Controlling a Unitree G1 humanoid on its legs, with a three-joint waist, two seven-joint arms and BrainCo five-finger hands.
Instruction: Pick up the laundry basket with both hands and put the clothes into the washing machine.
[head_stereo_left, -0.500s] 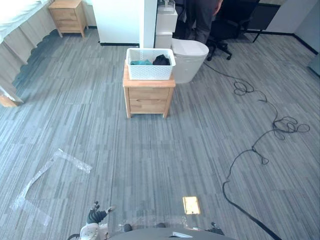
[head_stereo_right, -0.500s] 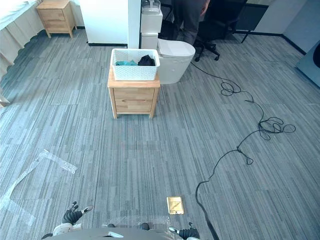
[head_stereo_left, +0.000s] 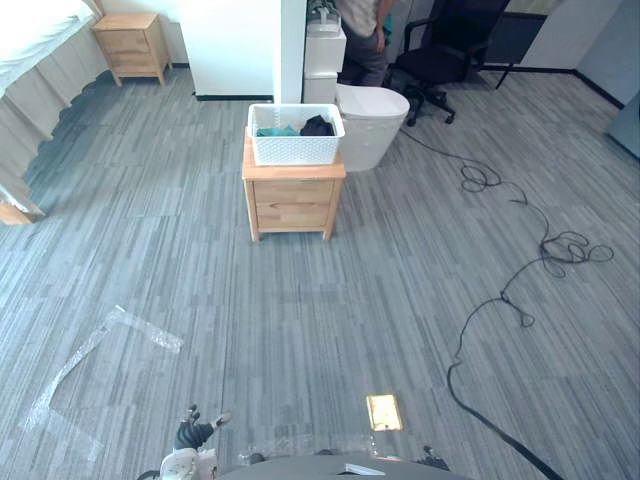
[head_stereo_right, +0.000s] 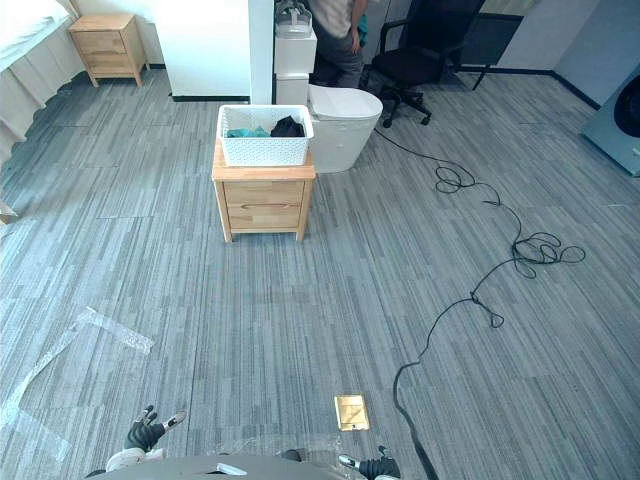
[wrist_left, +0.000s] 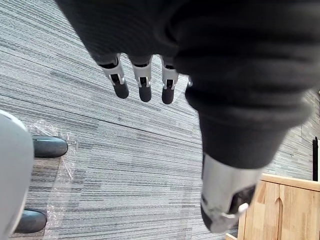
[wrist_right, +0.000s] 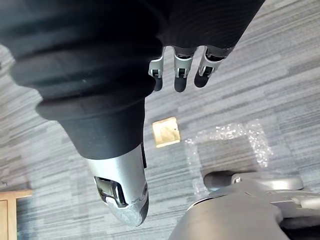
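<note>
Grey striped carpet (head_stereo_left: 300, 330) is laid across the room. Well ahead, the white lattice-walled laundry basket (head_stereo_left: 296, 150) is set on a small wooden nightstand (head_stereo_left: 293, 203), with teal and black clothes (head_stereo_left: 318, 126) heaped inside. The left hand (wrist_left: 144, 85) and right hand (wrist_right: 181, 75) are held low, fingers loosely extended, grasping nothing.

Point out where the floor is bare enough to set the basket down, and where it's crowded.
Bare carpet spreads between the wooden nightstand and the brass floor plate, and left of the nightstand toward the second nightstand. Crowded: the nightstand top is taken up by the laundry basket, with the toilet, office chair and a person close behind.
</note>
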